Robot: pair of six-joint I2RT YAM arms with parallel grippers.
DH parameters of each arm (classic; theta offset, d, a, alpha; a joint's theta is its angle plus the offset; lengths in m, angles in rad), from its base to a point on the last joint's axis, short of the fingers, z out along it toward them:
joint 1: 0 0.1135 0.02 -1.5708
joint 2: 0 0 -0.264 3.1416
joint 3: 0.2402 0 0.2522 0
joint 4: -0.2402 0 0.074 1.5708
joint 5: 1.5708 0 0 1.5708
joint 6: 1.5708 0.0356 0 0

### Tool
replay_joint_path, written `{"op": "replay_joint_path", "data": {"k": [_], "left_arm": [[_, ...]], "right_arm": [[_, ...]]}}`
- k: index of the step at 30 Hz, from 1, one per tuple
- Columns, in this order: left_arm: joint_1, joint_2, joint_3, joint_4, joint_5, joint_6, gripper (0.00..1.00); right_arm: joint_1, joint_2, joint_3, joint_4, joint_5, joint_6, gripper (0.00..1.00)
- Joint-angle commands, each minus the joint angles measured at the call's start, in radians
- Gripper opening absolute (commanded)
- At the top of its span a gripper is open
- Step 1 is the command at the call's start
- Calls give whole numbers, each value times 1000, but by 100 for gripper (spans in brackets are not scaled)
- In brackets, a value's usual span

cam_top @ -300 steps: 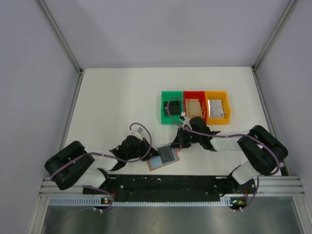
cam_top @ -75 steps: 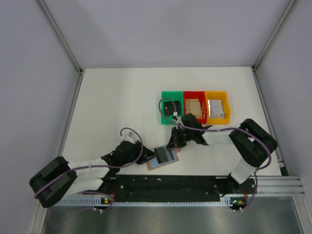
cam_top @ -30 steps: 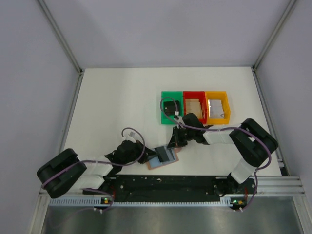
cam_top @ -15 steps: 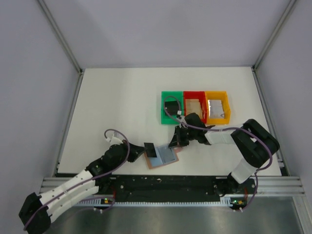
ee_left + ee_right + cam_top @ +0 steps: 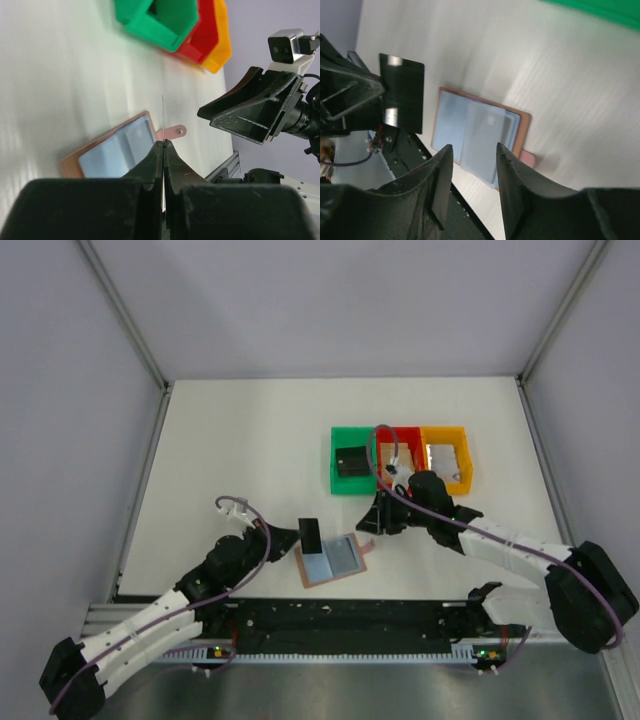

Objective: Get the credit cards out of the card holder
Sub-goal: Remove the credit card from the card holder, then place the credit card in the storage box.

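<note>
The left pincer (image 5: pixel 163 144) is clamped shut on a black card (image 5: pixel 311 535), gripping it by one edge so that it stands on edge in the air. The card is clear of the holder (image 5: pixel 332 561), over its left end. The holder lies open on the white surface (image 5: pixel 240 440), blue-grey pockets facing up, with its small brown tab (image 5: pixel 176 131) sticking out from the right edge. The right pincer (image 5: pixel 474 150) hangs over the holder's right side, its jaws partly apart with nothing between them. Farther back stand a green bin (image 5: pixel 340 485), a red bin (image 5: pixel 398 432) and a yellow bin (image 5: pixel 462 455), touching in a row. A second card (image 5: pixel 352 461) lies flat in the green one.
</note>
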Motion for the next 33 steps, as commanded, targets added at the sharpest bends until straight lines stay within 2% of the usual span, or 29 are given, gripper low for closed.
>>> {"op": "replay_joint_path", "data": {"k": [1,5,11,12,18,23,27,33], "left_arm": [[3,-1,40,243,51,188,0],[3,15,63,346,91,252,0],[3,79,108,443,195,288,0],[2,94,117,451,212,300,0],[3,156,149,504,287,342,0],[3,205,169,561,347,339,0],[3,235,181,593,380,334,0],[3,235,195,561,390,346,0]], "right_arm": [[-2,-149,10,54,-69,-47,44],[-2,-216,19,102,-164,-69,57],[-1,-213,-7,295,-304,-1,64],[-1,-212,-7,316,-316,6,67],[-1,-190,8,358,-349,-10,68],[15,-140,18,450,-390,22,66],[44,-92,44,465,-402,10,59],[54,-83,50,479,-421,-16,25]]}}
